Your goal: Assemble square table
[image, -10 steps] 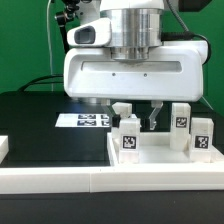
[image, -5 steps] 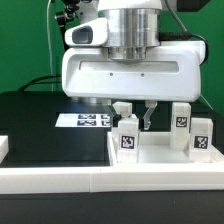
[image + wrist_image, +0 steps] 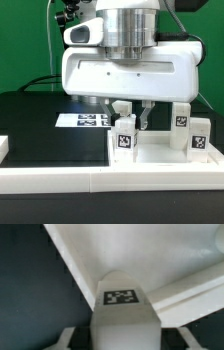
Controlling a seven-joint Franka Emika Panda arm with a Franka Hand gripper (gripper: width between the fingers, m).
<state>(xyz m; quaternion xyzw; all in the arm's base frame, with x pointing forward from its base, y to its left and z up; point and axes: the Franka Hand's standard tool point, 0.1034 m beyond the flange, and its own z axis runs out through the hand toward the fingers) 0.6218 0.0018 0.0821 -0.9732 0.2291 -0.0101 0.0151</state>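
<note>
The white square table top (image 3: 160, 158) lies at the exterior view's lower right, with a raised rim. Three white tagged leg posts stand on it: one (image 3: 125, 137) under my hand, two more (image 3: 181, 120) (image 3: 201, 136) to the exterior view's right. My gripper (image 3: 134, 120) is lowered over the first leg post, with one finger on each side of its upper part. In the wrist view that leg post (image 3: 122, 300) fills the space between the fingers (image 3: 70, 339). The jaws are closed on it. The gripper (image 3: 126, 345) holds the leg post.
The marker board (image 3: 84, 120) lies flat on the black table behind the top, to the exterior view's left. A long white rail (image 3: 70, 182) runs along the front. A white block (image 3: 3, 148) sits at the left edge.
The finger on the exterior view's right has moved inward toward the leg post, narrowing the jaw gap. The hand has shifted slightly to the left. The nearer of the other legs has shifted slightly to the left.
</note>
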